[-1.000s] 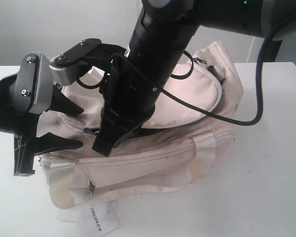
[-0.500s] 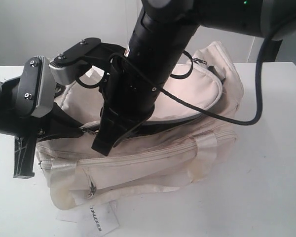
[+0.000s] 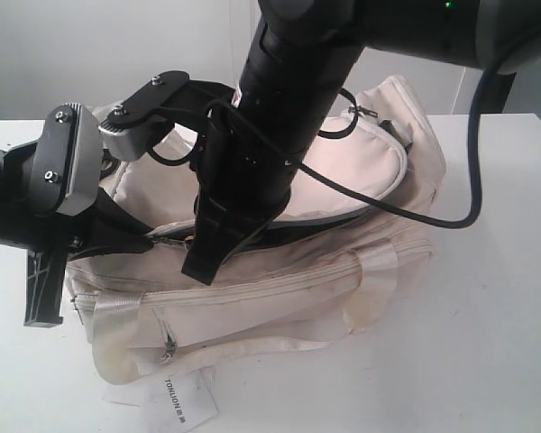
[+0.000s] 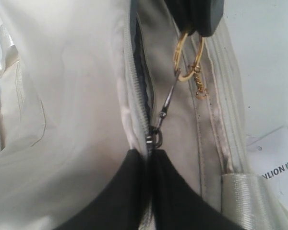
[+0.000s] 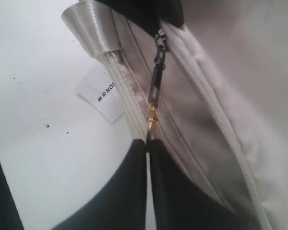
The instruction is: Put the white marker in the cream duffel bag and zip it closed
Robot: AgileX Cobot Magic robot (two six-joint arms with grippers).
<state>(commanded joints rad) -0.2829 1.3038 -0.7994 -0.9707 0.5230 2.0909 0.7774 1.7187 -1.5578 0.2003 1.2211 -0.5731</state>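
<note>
Cream fabric fills the exterior view: the cream duffel bag (image 3: 343, 271) lies on the white counter (image 3: 496, 343). The left gripper (image 3: 147, 242) is clenched on the bag's zip end. The right gripper (image 3: 198, 269) is just beside it, its tip on the same zip line. A paper tag (image 3: 176, 397) lies on the counter, nearer the camera than both grippers.

Left wrist view: the left gripper pinches the bag at the zip slider (image 4: 155, 139). A dark zip pull (image 4: 168, 98) runs ahead to a gold ring (image 4: 175, 57), held by the right gripper.

Right wrist view: the right gripper is clamped on the gold ring, and the pull stretches straight to the left gripper ahead.
</note>
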